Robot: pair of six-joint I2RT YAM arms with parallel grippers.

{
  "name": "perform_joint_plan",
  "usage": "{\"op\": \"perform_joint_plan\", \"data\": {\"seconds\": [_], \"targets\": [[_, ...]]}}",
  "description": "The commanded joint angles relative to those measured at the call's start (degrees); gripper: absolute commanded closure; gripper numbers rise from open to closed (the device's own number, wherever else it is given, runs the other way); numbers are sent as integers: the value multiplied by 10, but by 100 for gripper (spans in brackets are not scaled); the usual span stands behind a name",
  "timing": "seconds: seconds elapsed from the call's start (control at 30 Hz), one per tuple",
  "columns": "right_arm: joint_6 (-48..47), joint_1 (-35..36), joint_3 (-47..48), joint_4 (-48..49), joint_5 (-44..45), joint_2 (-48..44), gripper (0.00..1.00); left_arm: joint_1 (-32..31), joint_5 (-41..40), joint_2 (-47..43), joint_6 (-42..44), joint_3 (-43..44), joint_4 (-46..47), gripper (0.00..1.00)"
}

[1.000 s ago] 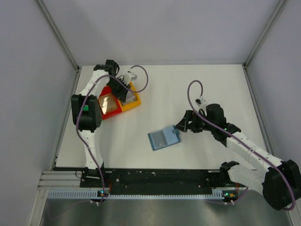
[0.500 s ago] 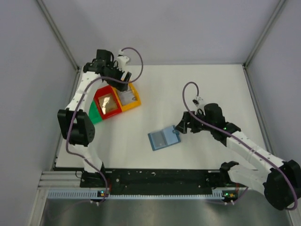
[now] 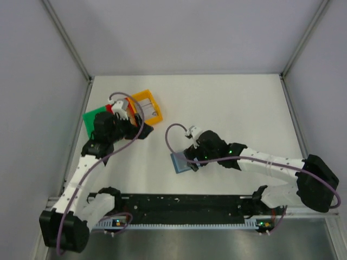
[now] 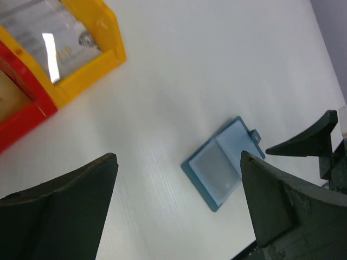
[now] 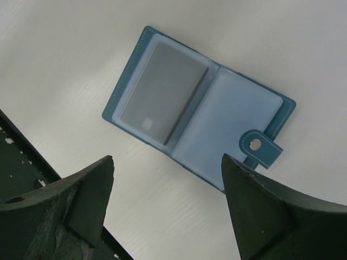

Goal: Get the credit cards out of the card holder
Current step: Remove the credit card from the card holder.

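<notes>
So the card holder is lying flat and open on the table, toward the near edge around the middle, snap tab sticking out to one side. The right gripper hangs right above it with jaws spread wide and nothing in them. One pocket has a grey card; the other looks empty, though with that cloudy plastic I wouldn't swear to it. The left gripper is wide and empty too, off by the yellow tray, which already has a card in it. I'd call this the reach for the next card: come down, catch the exposed edge and slide it out, probably with the holder pinned down.
</notes>
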Motion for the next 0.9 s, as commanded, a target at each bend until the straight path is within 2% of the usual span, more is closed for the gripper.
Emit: {"op": "perform_joint_plan", "data": {"seconds": [0.0,0.17,0.27,0.37,0.47,0.57,0.87], "targets": [[-19,35,26,48,66,39,25,-15,43,-75,-141,-127,118,2],[0,41,38,85,55,85,40,-65,54,-110,-213,-236,182,2],[32,40,39,109,61,106,52,-136,29,-90,-242,-264,233,4],[77,23,38,123,45,119,55,-175,25,-44,-267,-269,273,5],[119,-6,16,165,-2,107,56,-201,24,8,-286,-270,317,11],[135,-23,11,170,-26,104,57,-218,17,58,-296,-269,358,23],[188,-61,-33,217,-75,124,63,-241,23,186,-344,-273,470,45]]}}
